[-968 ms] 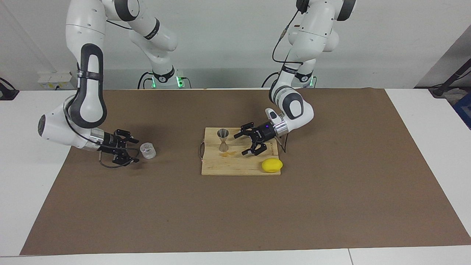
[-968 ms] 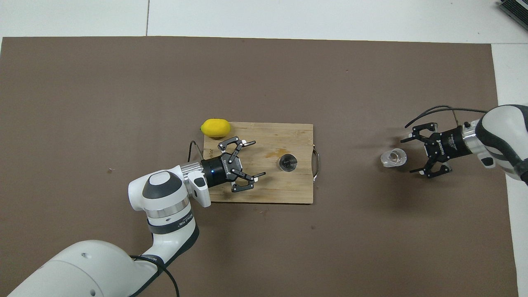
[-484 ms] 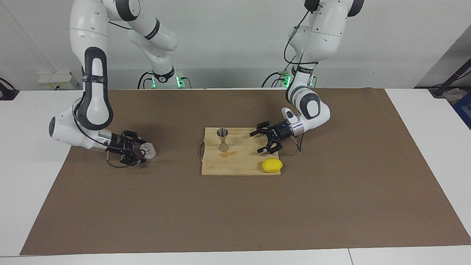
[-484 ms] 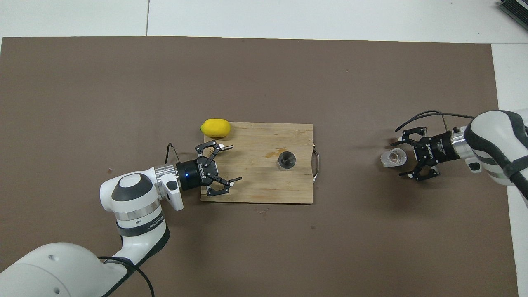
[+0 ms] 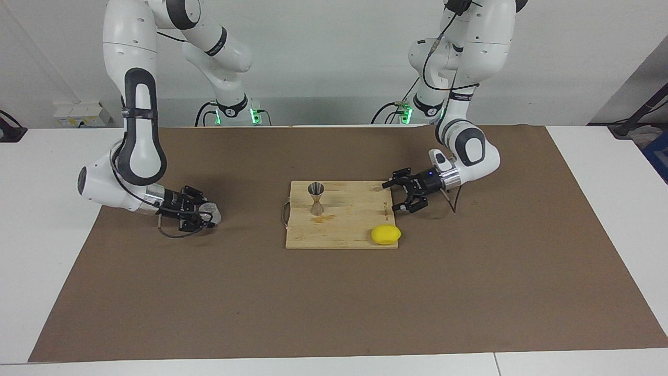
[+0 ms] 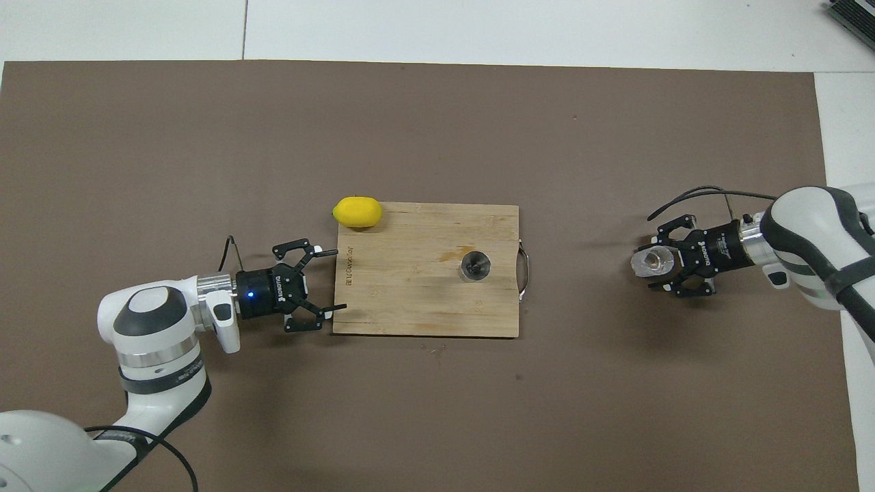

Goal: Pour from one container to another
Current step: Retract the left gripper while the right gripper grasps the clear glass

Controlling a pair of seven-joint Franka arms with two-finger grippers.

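The clear squat cup [image 5: 213,211] sits on the brown mat toward the right arm's end of the table. My right gripper [image 5: 207,215] lies low over the mat with its fingers closed in on both sides of the cup; it also shows in the overhead view [image 6: 647,266] around the cup [image 6: 654,260]. The grey metal jigger [image 5: 316,198] stands upright on the wooden cutting board [image 5: 339,232], seen from above as a round mouth [image 6: 475,265]. My left gripper [image 5: 401,197] is open and empty beside the board's edge at the left arm's end [image 6: 327,283].
A yellow lemon [image 5: 386,234] lies at the board's corner farthest from the robots, toward the left arm's end [image 6: 357,212]. The board [image 6: 410,301] has a wire handle at the end toward the right arm and a small stain by the jigger. The brown mat covers the table.
My right gripper moved onto the clear cup and closed around it. My left gripper drew back from over the board to just off its edge, still open.
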